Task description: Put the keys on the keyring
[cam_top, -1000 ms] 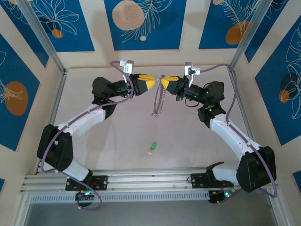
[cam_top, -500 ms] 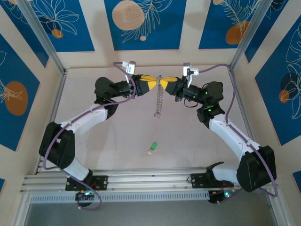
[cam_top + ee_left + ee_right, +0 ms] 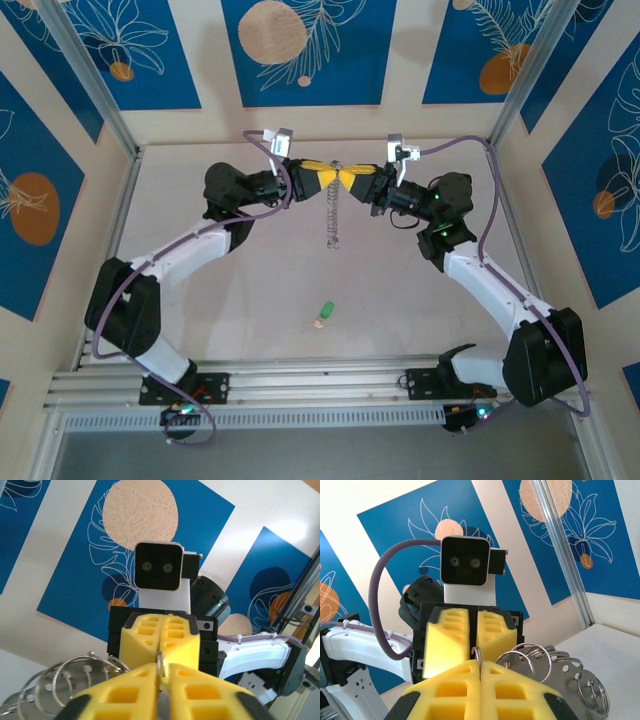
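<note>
The keyring (image 3: 337, 215), a grey chain of metal rings, hangs in the air at the back middle of the table. Both yellow-fingered grippers meet tip to tip at its top. My left gripper (image 3: 333, 178) is closing on the top ring from the left, and my right gripper (image 3: 349, 178) is shut on it from the right. In the left wrist view the thin ring (image 3: 160, 661) sits between my left gripper (image 3: 161, 674) fingers. The right wrist view shows the same ring (image 3: 477, 655) clamped in my right gripper (image 3: 480, 672). The green-headed key (image 3: 322, 314) lies on the table, near the front.
More rings of the chain (image 3: 555, 667) dangle beside the right fingers and to the left of the left fingers (image 3: 65, 687). An aluminium rail (image 3: 300, 378) runs along the near edge, and metal posts (image 3: 95, 85) stand at the back corners.
My left gripper has moved right to the keyring's top and is closing on it, opposite the right gripper. The hanging chain has drawn into a narrower, straighter line.
</note>
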Controlling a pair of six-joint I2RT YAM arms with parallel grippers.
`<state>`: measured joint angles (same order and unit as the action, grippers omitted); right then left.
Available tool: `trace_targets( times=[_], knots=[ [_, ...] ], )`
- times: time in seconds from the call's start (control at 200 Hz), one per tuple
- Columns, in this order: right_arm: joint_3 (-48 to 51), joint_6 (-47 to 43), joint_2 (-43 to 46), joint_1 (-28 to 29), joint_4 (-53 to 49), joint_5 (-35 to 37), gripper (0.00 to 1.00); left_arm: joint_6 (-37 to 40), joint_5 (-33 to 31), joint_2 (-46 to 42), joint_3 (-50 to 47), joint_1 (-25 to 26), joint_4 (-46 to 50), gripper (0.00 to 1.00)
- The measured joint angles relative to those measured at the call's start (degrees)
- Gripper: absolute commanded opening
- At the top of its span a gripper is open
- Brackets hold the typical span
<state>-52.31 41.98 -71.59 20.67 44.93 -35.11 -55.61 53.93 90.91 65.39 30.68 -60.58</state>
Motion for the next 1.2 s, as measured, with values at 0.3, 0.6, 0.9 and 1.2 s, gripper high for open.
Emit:
trace_targets(
  times=[0.3, 0.6, 0.9, 1.2],
  knots=[
    [0.0, 0.02, -0.02, -0.15, -0.74, 0.04, 0.22, 0.94, -0.02, 0.04, 0.02, 0.09, 0.35, 0.0],
    [-0.02, -0.26, 2.43, -9.09, -11.69, 0.24, 0.48, 12.04, 1.73, 0.0, 2.78, 0.63, 13.66, 0.0],
    [-1.62, -3.96, 7.72, -11.26, -22.21, -4.57, 0.49, 34.77, 4.87, -0.57, 13.9, 0.63, 42.93, 0.0],
    [-6.58, -8.02, 4.57, -8.94, -27.28, -11.13, 0.48, 51.1, 7.3, -0.7, 22.88, 0.63, 64.85, 0.0]
  ],
)
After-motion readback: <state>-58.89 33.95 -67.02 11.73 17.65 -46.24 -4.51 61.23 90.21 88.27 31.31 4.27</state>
